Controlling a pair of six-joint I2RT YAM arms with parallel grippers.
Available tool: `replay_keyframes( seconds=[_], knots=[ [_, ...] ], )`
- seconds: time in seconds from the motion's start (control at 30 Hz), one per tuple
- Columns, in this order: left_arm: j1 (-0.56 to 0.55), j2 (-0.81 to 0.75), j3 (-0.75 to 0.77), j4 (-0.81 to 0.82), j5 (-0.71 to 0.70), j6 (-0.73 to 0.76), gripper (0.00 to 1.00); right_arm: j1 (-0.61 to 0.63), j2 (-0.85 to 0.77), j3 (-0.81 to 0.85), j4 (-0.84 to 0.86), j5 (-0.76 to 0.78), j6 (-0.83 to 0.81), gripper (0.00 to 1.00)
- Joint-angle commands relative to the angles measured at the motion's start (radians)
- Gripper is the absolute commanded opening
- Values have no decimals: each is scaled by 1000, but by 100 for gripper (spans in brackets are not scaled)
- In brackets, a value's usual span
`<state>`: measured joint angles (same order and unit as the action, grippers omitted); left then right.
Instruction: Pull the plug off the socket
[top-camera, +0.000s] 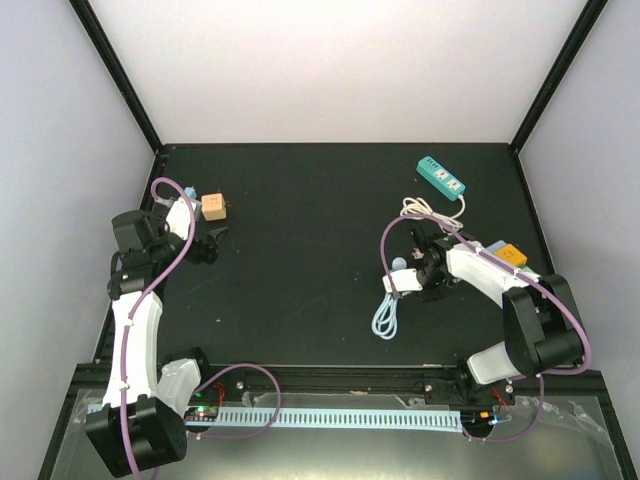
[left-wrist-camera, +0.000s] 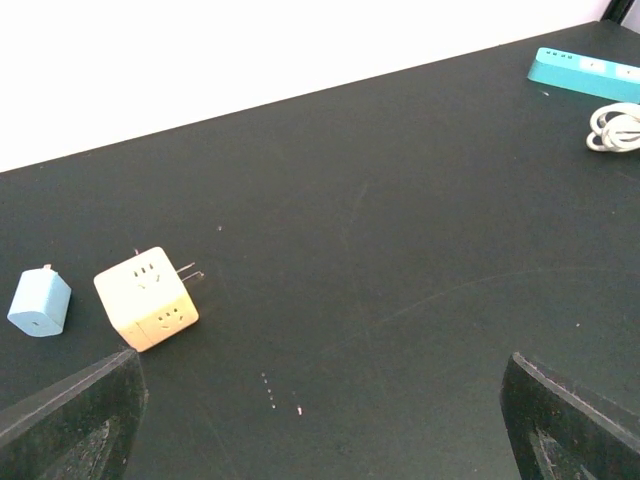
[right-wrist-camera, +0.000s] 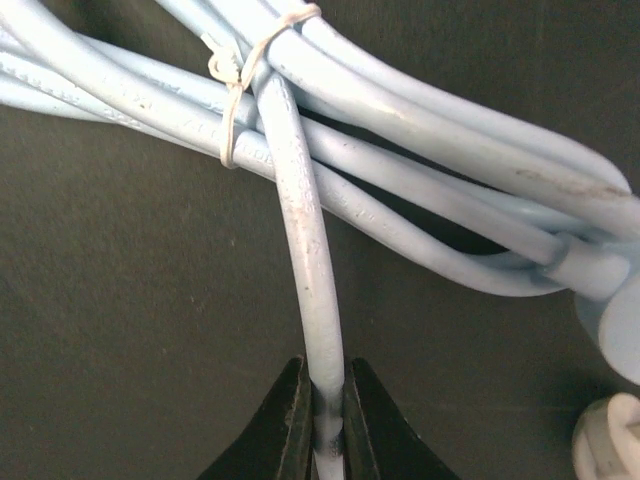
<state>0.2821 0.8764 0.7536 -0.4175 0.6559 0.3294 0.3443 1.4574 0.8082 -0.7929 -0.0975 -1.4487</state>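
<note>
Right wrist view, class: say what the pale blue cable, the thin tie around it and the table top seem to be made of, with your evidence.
Pale blue cable: likely a soft plastic or rubber sheath, smooth and slightly glossy, with soft highlights and scuffs.
Tie: probably plastic-coated wire, white, thin, twisted into a loop.
Table top: dark, matte, faintly speckled; material unclear.

White plug (right-wrist-camera: 612, 442), only partly inside right wrist view.
</note>
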Motion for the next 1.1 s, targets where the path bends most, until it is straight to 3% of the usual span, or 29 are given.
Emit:
replay_keyframes(
  seconds=[0.0,0.53,0.8,1.07],
  knots=[
    [9,-20,-2,23,19,7,99,65,40,58,-3,-119,115,7],
    [7,-28,-7,34,9,0,99,389,334,365,49,-251,512,8],
    [8,-34,-7,30,11,0,99,427,551,672,8,-298,657,10],
    [8,-40,-4,27,20,2,99,450,699,875,9,-322,739,12]
  ],
)
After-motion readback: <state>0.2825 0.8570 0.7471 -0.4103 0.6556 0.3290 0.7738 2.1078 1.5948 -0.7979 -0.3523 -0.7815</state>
